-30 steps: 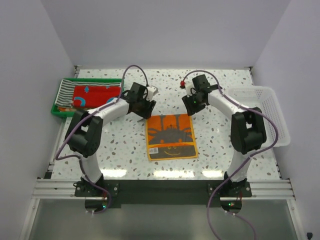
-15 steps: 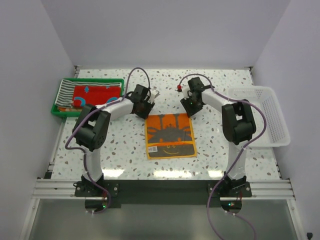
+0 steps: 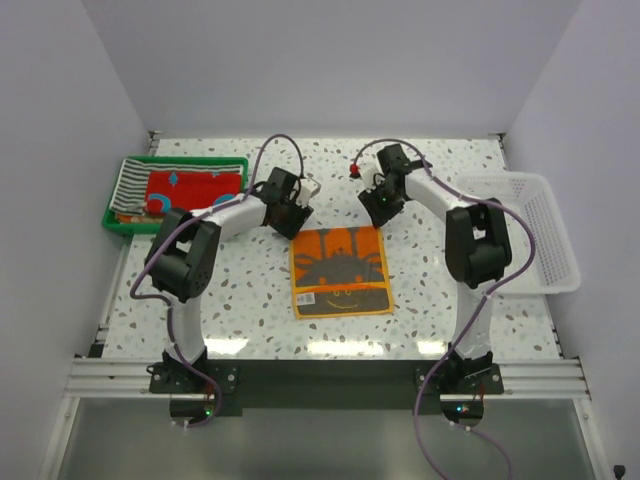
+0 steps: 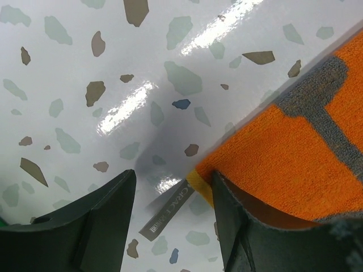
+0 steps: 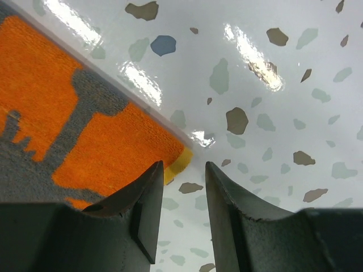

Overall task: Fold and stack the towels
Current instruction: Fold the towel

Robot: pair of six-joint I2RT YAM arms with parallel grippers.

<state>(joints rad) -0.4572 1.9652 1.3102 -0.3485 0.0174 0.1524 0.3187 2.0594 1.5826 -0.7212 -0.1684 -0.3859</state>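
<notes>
An orange towel [image 3: 342, 272] with a dark cartoon drawing is lying flat at the middle of the speckled table [image 3: 250, 300], with its near edge being turned toward the arms' bases. Its far-left corner is being straddled by the left gripper [image 4: 173, 184]. The jaws are being held apart with nothing pinched, the towel's yellow tip and a small grey label [image 4: 167, 211] are being shown on the table between them, and one finger is being set over the towel's edge. At the far-right corner the right gripper [image 5: 182, 170] is being held with its jaws apart by a narrow gap. Bare table is being seen between them, and the towel's yellow tip is being shown just beside one fingertip. At the table's far-left corner, a striped towel [image 3: 128, 185] and a red towel [image 3: 195, 188] are being held side by side in a green plastic tray [image 3: 185, 159]. At the right edge a white mesh basket [image 3: 545, 230] is being seen.
</notes>
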